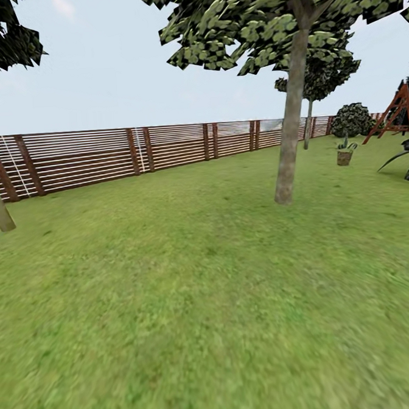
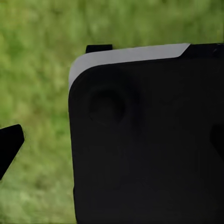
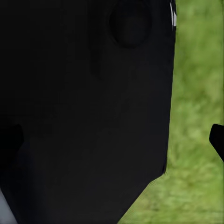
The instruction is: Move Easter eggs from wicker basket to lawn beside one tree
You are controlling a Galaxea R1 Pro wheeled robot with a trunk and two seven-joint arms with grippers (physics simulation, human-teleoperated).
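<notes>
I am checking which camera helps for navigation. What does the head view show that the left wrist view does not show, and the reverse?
Head view alone: a leaning pale tree on the lawn, the slatted wooden fence, a potted plant and the sky. Left wrist view alone: a large black robot part with a pale edge and a dark pincer finger tip over blurred green. Both share the grass of the lawn.

No text, label, brand, number or sign can be read anywhere. The brown horizontal-slat wooden fence point(image 1: 103, 156) carries no lettering.
</notes>
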